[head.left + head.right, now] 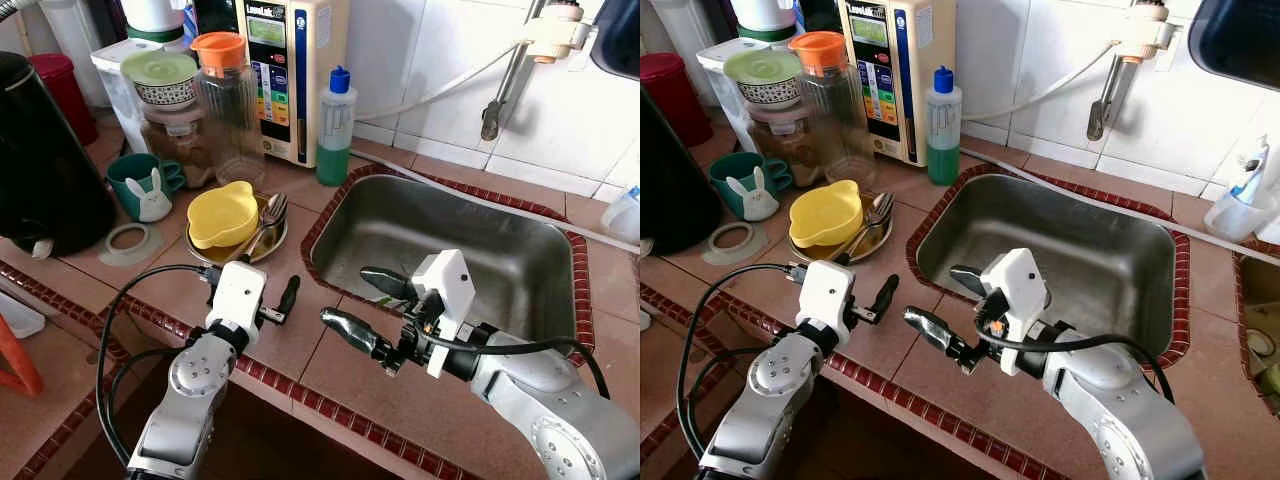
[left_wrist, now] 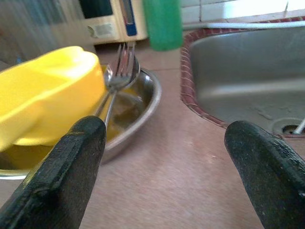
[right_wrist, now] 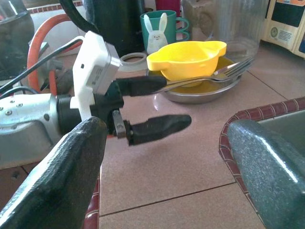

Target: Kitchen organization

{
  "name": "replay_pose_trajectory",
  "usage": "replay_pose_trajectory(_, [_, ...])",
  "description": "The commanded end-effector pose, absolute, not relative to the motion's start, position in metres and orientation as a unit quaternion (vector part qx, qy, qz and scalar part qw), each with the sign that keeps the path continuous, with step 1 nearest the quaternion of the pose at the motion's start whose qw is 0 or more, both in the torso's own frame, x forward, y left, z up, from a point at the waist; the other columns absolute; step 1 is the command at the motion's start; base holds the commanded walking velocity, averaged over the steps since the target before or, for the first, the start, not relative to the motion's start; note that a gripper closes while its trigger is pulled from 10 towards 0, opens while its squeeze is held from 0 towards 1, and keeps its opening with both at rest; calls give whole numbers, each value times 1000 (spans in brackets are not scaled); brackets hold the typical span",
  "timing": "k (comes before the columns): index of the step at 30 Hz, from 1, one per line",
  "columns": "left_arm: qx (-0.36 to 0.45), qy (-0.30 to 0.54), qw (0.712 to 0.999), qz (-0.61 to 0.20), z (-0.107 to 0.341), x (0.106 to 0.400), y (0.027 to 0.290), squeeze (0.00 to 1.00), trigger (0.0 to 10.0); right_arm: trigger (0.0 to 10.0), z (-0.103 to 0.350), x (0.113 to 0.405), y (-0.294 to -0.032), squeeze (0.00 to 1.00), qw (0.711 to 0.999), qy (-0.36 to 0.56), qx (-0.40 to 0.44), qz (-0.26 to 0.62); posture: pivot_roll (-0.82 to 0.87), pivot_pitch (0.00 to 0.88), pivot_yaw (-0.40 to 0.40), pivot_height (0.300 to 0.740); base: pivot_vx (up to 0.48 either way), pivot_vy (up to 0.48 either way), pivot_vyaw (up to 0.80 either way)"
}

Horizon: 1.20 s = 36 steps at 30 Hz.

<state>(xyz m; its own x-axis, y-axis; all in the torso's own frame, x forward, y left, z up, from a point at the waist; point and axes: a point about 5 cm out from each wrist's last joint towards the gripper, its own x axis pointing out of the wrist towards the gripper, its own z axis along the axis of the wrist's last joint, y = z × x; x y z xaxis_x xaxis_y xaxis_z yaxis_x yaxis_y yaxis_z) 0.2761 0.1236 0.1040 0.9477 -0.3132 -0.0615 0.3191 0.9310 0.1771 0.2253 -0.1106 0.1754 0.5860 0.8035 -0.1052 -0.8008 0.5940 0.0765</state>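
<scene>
A yellow bowl (image 1: 222,213) sits on a shallow steel plate (image 1: 272,245) on the tiled counter, left of the sink. A fork and other cutlery (image 1: 268,215) lie across the plate beside the bowl, handles toward me. My left gripper (image 1: 262,275) hovers low at the plate's near edge, open and holding nothing. One of its fingers (image 3: 143,85) reaches up to the cutlery handles. My right gripper (image 1: 345,295) is open and empty at the sink's near left corner, pointing left at the left gripper. In the left wrist view the bowl (image 2: 47,95) and cutlery (image 2: 121,67) are close ahead.
The steel sink (image 1: 520,290) lies to the right. Behind the plate stand a green soap bottle (image 1: 335,130), a water machine (image 1: 290,70), an orange-lidded jar (image 1: 225,100) and a teal bunny mug (image 1: 150,190). A black kettle (image 1: 40,160) and a loose ring (image 1: 125,240) are at the left.
</scene>
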Motion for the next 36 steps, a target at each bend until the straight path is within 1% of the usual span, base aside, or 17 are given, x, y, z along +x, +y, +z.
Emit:
replay_pose_trajectory(1, [99, -3, 983, -155, 113, 279, 124, 0, 10000, 10000, 179, 223, -110, 0, 888, 56, 4, 457, 97, 45, -1, 740, 0, 0, 0])
replay_pose_trajectory(5, [87, -38, 983, -154, 136, 287, 116, 0, 10000, 10000, 179, 224, -109, 0, 888, 56, 4, 456, 99, 40, 1, 740, 0, 0, 0])
replay_pose_trajectory(10, [82, -58, 983, -153, 147, 287, 112, 0, 10000, 10000, 179, 224, -107, 0, 885, 57, 14, 462, 102, 37, 0, 740, 0, 0, 0])
replay_pose_trajectory(14, [88, -33, 983, -156, 134, 282, 114, 0, 10000, 10000, 180, 219, -104, 0, 872, 63, 28, 485, 104, 35, -1, 740, 0, 0, 0])
replay_pose_trajectory(18, [92, 0, 985, -144, 117, 277, 122, 0, 10000, 10000, 182, 213, -103, 0, 861, 62, 39, 503, 98, 32, -3, 740, 0, 0, 0])
replay_pose_trajectory(19, [92, 0, 985, -144, 117, 277, 122, 0, 10000, 10000, 182, 213, -103, 0, 861, 62, 39, 503, 98, 32, -3, 740, 0, 0, 0])
replay_pose_trajectory(23, [107, 9, 985, -134, 107, 273, 127, 0, 10000, 10000, 191, 214, -101, 0, 859, 43, 81, 503, 100, 26, -9, 740, 0, 0, 0])
replay_pose_trajectory(27, [107, 9, 986, -126, 106, 274, 128, 0, 10000, 10000, 193, 215, -101, 0, 859, 39, 92, 503, 99, 22, -14, 740, 0, 0, 0])
replay_pose_trajectory(28, [108, 6, 986, -125, 107, 276, 128, 0, 10000, 10000, 192, 218, -103, 0, 865, 38, 87, 493, 98, 20, -15, 740, 0, 0, 0])
replay_pose_trajectory(29, [108, 6, 986, -125, 107, 276, 128, 0, 10000, 10000, 192, 218, -103, 0, 865, 38, 87, 493, 98, 20, -15, 740, 0, 0, 0])
replay_pose_trajectory(30, [108, 2, 986, -125, 109, 278, 128, 0, 10000, 10000, 193, 223, -105, 0, 878, 29, 78, 471, 98, 20, -15, 740, 0, 0, 0])
replay_pose_trajectory(32, [108, 1, 986, -125, 109, 279, 128, 0, 10000, 10000, 194, 226, -107, 0, 889, 19, 71, 451, 98, 20, -15, 740, 0, 0, 0])
replay_pose_trajectory(33, [110, 4, 986, -124, 108, 281, 128, 0, 10000, 10000, 195, 232, -109, 0, 899, 13, 85, 430, 90, 19, -16, 740, 0, 0, 0])
replay_pose_trajectory(36, [107, 6, 987, -121, 108, 289, 128, 0, 10000, 10000, 197, 235, -111, 0, 903, 11, 88, 419, 84, 20, -15, 740, 0, 0, 0])
